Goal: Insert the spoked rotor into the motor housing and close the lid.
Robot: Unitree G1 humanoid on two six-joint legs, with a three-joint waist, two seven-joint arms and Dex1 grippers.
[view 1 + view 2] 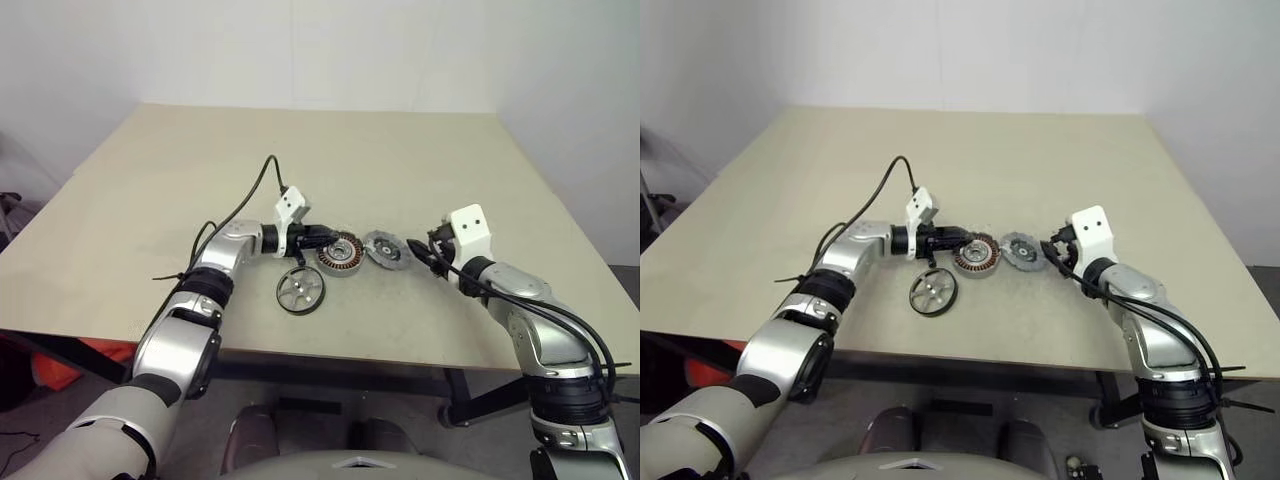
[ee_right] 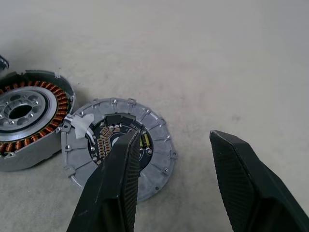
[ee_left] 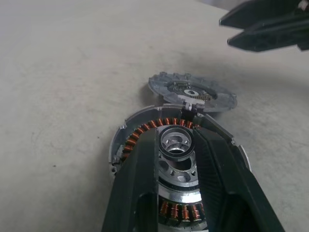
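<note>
From the head view I see the motor housing (image 1: 339, 253) on the table (image 1: 400, 160), the lid (image 1: 386, 250) just right of it and the spoked rotor (image 1: 300, 291) in front, alone. In the left wrist view my left gripper (image 3: 177, 145) pinches a small ring above the housing. In the right wrist view my right gripper (image 2: 176, 159) hangs open above the lid, holding nothing.
</note>
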